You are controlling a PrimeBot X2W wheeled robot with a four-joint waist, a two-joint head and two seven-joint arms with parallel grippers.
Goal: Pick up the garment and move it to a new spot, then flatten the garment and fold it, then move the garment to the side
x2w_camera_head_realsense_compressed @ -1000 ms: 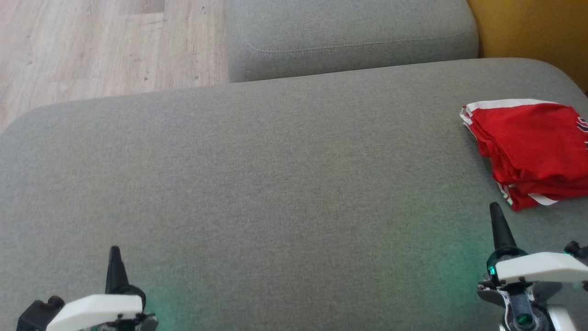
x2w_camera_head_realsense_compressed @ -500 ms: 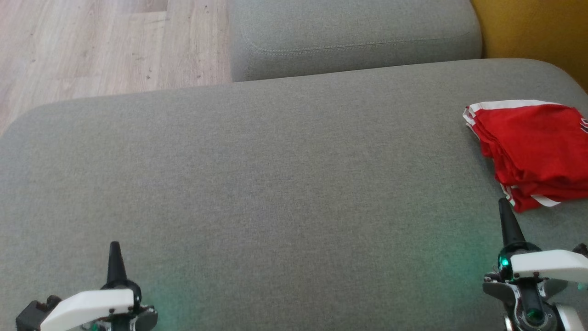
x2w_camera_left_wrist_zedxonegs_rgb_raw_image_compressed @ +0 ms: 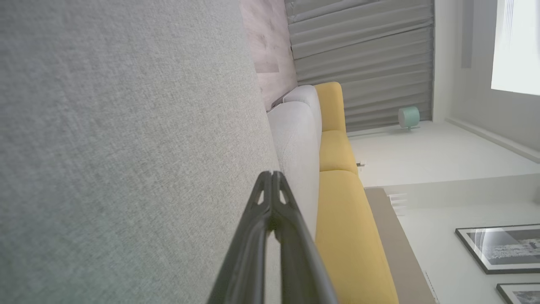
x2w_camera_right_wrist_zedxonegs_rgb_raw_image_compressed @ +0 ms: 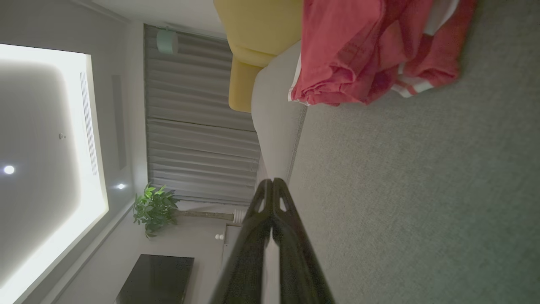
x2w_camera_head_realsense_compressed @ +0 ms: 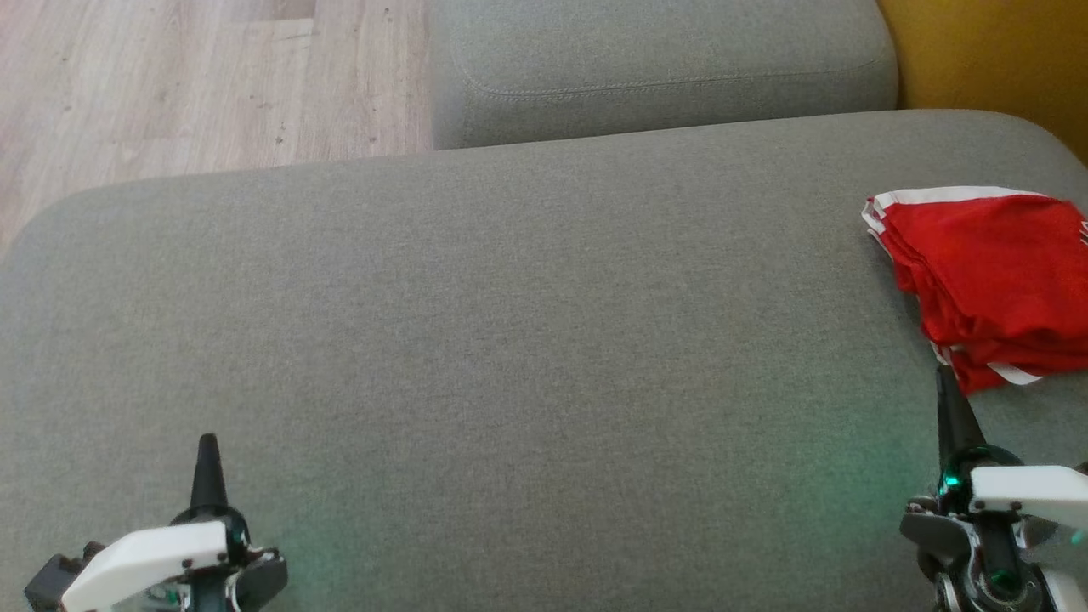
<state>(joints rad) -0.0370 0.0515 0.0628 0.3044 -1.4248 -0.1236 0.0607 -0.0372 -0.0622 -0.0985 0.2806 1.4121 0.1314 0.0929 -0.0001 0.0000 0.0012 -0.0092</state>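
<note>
The garment (x2w_camera_head_realsense_compressed: 990, 285) is red with white trim and lies folded in a small stack at the right side of the grey sofa cushion (x2w_camera_head_realsense_compressed: 510, 340). The right wrist view shows the garment (x2w_camera_right_wrist_zedxonegs_rgb_raw_image_compressed: 371, 50) ahead of the fingers. My right gripper (x2w_camera_head_realsense_compressed: 945, 378) is shut and empty, its tip just below the stack's near corner, apart from it. In its own view my right gripper (x2w_camera_right_wrist_zedxonegs_rgb_raw_image_compressed: 273, 182) has both fingers pressed together. My left gripper (x2w_camera_head_realsense_compressed: 206, 444) hovers shut and empty at the lower left, far from the garment, with my left gripper (x2w_camera_left_wrist_zedxonegs_rgb_raw_image_compressed: 272, 175) closed over bare cushion.
A second grey cushion (x2w_camera_head_realsense_compressed: 663, 68) lies behind the big one. Wooden floor (x2w_camera_head_realsense_compressed: 195, 85) is at the upper left, beyond the cushion's rounded edge. A yellow sofa part (x2w_camera_head_realsense_compressed: 994, 59) stands at the upper right. The garment runs past the right border of the head view.
The whole head view has shifted a little, so the camera moved. Against the garment, the right gripper's tip has crept forward to its near corner. Both grippers stay shut.
</note>
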